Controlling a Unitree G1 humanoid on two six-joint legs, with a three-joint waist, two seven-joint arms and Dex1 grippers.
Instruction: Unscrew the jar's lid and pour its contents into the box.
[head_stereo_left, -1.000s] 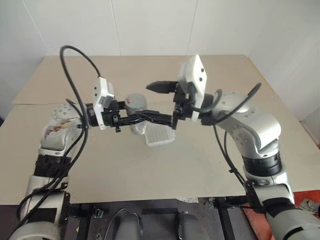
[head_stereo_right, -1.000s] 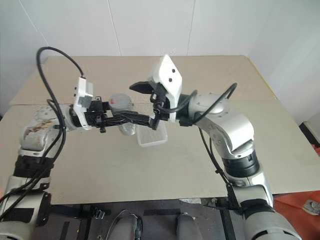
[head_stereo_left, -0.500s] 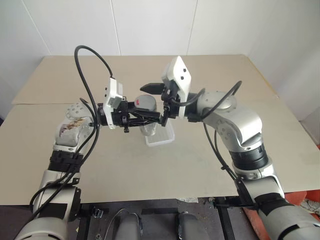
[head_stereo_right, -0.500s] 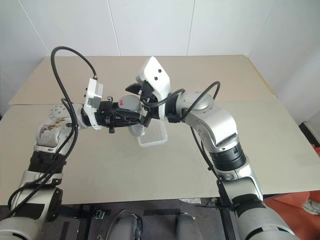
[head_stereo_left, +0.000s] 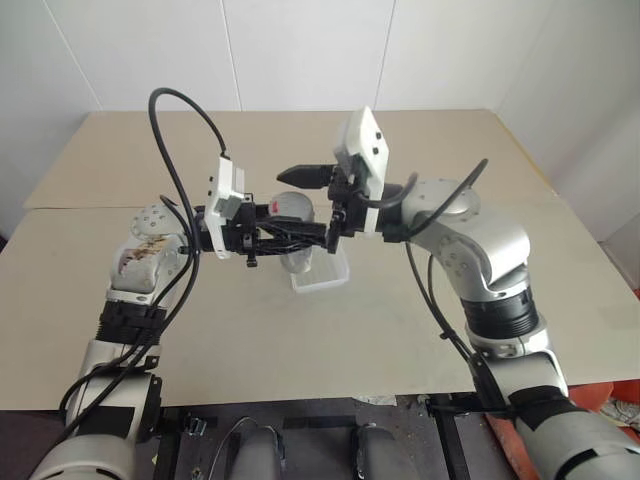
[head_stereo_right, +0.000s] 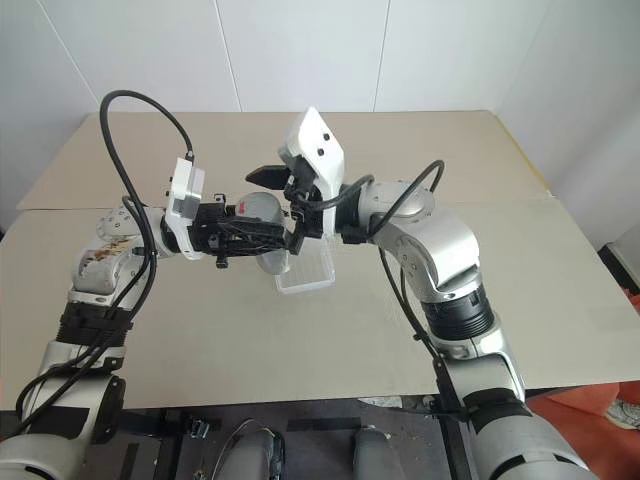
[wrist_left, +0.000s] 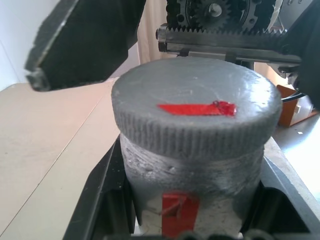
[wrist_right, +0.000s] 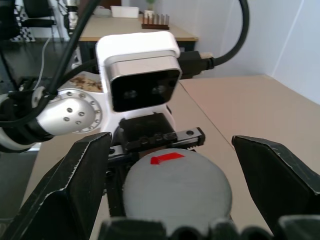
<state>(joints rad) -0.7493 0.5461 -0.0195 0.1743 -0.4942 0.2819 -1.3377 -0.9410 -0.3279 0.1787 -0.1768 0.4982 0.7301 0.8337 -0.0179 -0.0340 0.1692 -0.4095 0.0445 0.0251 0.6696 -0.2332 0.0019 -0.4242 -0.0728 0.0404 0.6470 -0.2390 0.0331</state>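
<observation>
The left gripper (head_stereo_left: 290, 235) clamps the jar (wrist_left: 192, 180) and holds it above the box (head_stereo_left: 322, 273) on the table (head_stereo_left: 420, 330), probably so it cannot turn. The right gripper (wrist_right: 177, 195), fingers spread wide, straddles the lid (wrist_left: 196, 114) without touching it, apparently preparing to unscrew it.

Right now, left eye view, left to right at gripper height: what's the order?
Left gripper shut on the jar with the lid still on → box on the table beneath → right gripper, open around the lid.
</observation>
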